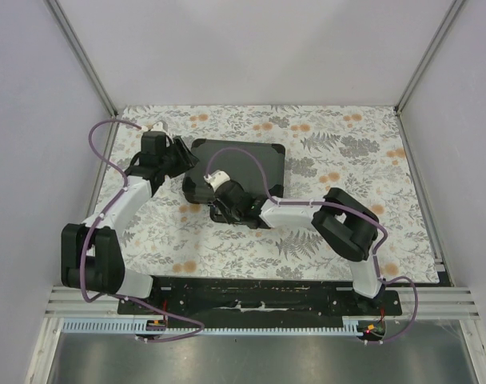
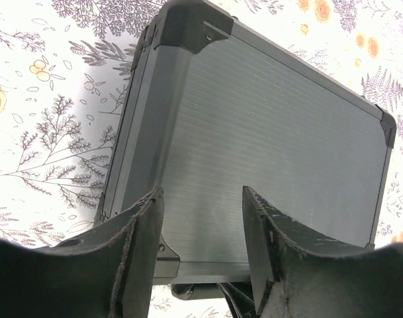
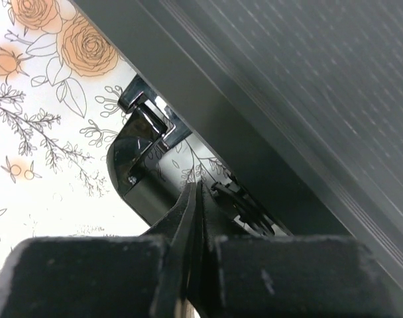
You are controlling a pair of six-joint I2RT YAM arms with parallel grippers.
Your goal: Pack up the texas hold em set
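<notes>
The black hard case [image 1: 241, 164] is lying shut and flat on the floral counter [image 1: 331, 136], with no chips or cards showing outside it (presumably they are packed inside), so the task is looking nearly done. The left fingers [image 2: 132, 245] are standing released above the lid's left edge, grasping nothing. The right fingers [image 3: 185, 205] are sitting clenched and empty beside the handle [image 3: 132, 182] and a latch [image 3: 148, 112], which may be unfastened.
</notes>
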